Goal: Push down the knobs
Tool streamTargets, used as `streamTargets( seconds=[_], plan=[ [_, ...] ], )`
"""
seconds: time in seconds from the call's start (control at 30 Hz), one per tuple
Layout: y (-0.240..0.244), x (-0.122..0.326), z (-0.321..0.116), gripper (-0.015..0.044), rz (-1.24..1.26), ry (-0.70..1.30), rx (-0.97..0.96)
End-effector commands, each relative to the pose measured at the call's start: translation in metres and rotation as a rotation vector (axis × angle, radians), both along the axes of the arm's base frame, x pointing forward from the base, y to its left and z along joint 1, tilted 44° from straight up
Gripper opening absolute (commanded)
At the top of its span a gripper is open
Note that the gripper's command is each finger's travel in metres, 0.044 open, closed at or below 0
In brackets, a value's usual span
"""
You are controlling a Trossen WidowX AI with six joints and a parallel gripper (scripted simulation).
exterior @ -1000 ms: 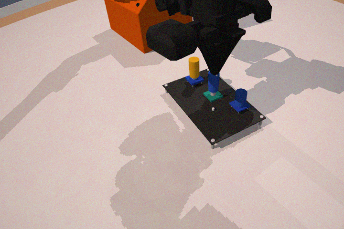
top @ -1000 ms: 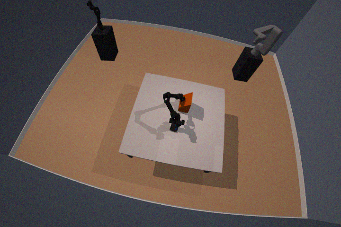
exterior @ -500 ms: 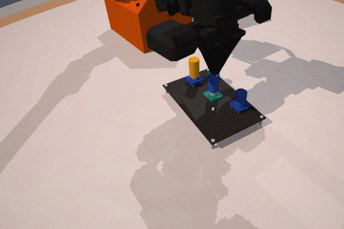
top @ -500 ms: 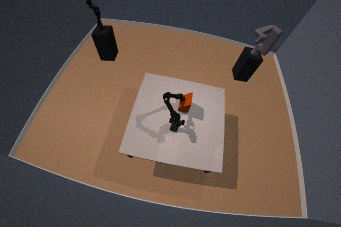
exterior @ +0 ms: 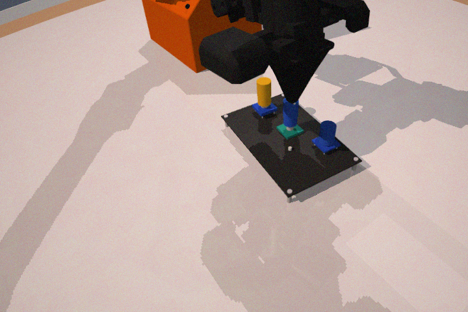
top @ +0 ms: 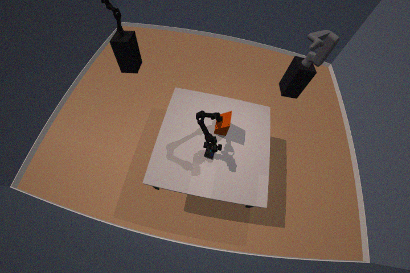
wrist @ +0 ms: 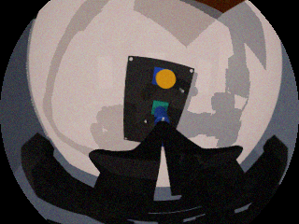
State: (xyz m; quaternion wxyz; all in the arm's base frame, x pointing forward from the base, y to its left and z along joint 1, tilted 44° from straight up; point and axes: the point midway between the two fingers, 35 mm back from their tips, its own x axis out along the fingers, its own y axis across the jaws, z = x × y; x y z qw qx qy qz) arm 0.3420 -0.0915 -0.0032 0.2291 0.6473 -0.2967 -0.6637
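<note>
The black circuit board (exterior: 279, 165) (wrist: 138, 108) stands on short legs on the white table (exterior: 94, 184) (top: 176, 161). A yellow knob (exterior: 263, 91) (wrist: 164, 78) stands tall on a blue potentiometer (exterior: 269, 109) at the far end. A blue knob (exterior: 290, 114) (wrist: 161, 119) sits over a green potentiometer (exterior: 296, 131) (wrist: 159, 107) in the middle, with a sliver of white shaft showing under it. A dark blue knob (exterior: 327, 131) sits low on a blue potentiometer (exterior: 321, 143) at the right. My gripper (exterior: 292, 99) (wrist: 162, 124) (top: 209, 154) is shut, its tip resting on top of the middle blue knob.
An orange box (exterior: 175, 29) (top: 223, 123) stands behind the board by the arm. A small white stud (exterior: 289, 148) pokes up from the board's middle. Two black pedestals (top: 126, 51) (top: 296, 77) with other arms stand in the floor's far corners.
</note>
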Motion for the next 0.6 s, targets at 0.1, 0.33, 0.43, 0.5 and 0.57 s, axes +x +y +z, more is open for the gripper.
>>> streamTargets(
  seconds=[0.1, 0.33, 0.43, 0.5, 0.57],
  plan=[
    [-0.012, 0.000, -0.009, 0.0000, -0.038, 0.001, -0.004],
    [-0.004, 0.001, -0.001, 0.0000, -0.038, 0.001, -0.003],
    [-0.001, 0.001, 0.003, 0.0000, -0.038, 0.001, -0.003],
    [0.001, 0.002, 0.005, 0.0000, -0.038, 0.001, -0.003],
    [0.004, 0.002, 0.007, 0.0000, -0.038, 0.001, -0.003]
  ],
)
